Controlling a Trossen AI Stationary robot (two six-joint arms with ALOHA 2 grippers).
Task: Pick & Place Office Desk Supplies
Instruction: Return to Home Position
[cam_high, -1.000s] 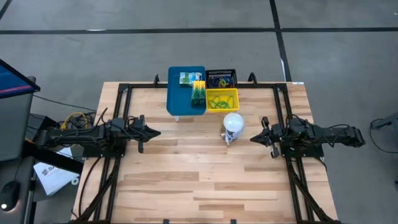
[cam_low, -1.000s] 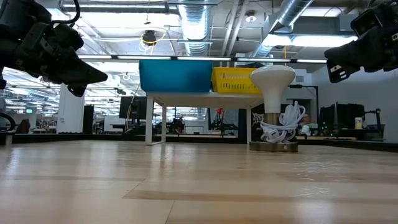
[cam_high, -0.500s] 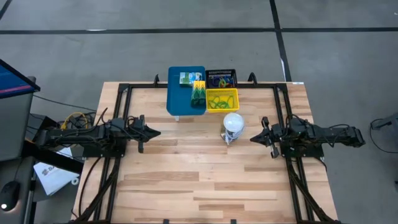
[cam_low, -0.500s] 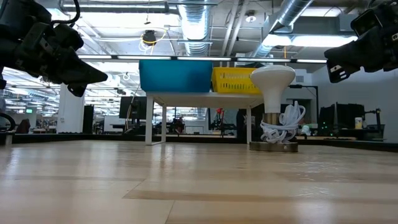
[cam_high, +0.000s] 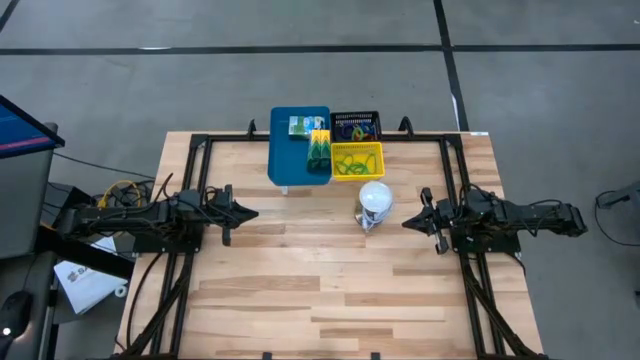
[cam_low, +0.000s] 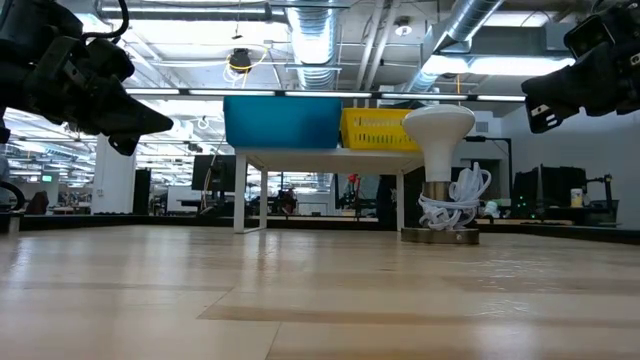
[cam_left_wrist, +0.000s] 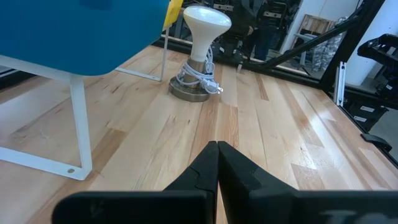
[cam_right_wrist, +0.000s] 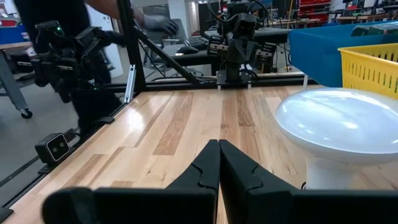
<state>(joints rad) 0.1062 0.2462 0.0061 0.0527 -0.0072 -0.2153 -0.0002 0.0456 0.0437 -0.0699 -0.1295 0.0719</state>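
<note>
Closed and empty, left end effector and right end effector flank mid-frame, likely parked: bins already shelved upper centre.

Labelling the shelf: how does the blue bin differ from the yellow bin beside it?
The blue bin is larger than the yellow bin. The blue bin's walls are solid; the yellow bin's are slotted. The blue bin holds packets and a yellow-green box; the yellow bin holds thin green loops. Both sit on the white shelf.

Nothing is changing: the left gripper and right gripper are showing no shift across the 3 moments.
</note>
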